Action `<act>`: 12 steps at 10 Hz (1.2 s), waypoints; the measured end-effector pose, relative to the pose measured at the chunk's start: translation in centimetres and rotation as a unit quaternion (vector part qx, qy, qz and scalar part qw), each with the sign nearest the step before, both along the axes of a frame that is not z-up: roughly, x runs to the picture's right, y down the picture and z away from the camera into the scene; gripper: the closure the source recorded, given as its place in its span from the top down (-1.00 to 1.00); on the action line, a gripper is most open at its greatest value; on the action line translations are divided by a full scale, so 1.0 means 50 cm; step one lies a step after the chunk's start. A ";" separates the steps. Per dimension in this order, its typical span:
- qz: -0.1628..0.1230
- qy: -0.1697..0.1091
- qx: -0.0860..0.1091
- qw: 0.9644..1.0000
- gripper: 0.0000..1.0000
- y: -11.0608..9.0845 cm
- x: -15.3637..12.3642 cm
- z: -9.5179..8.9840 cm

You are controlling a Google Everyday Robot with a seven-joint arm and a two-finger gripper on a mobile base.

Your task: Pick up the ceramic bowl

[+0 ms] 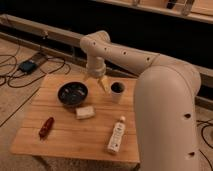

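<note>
Farthest to the left of the gripper and well below it in the camera view, a small red object (46, 127) lies near the front left part of the wooden table (60, 145). Nearer to the gripper, just down and to its left, sits the ceramic bowl (73, 93). It is dark, glossy, wide and shallow, it stands upright on the table, and nothing touches it. Almost straight below the gripper, just past the bowl's lower right edge, lies a pale rectangular block (85, 112); whether it touches the bowl cannot be told. The gripper (95, 85) hangs over the back part of the table, between the bowl and the cup, pointing down. Its two fingers are spread apart and hold nothing. Down and to its right, near the table's front edge, a white bottle (116, 136) lies on its side. Close to the gripper's right stands a small white cup (117, 91) with a dark inside, and the bulky cream arm (165, 95) fills the view beyond it.
</note>
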State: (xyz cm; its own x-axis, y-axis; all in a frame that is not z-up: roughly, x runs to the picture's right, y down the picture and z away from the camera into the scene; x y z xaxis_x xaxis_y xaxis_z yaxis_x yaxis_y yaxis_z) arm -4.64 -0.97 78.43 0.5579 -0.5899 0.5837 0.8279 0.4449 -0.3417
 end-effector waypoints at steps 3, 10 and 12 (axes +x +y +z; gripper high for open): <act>0.000 0.000 0.000 1.000 0.60 0.000 0.000 0.000; 0.004 -0.061 0.019 0.998 0.60 -0.002 -0.105 0.049; -0.001 -0.086 0.028 0.996 0.60 0.014 -0.157 0.071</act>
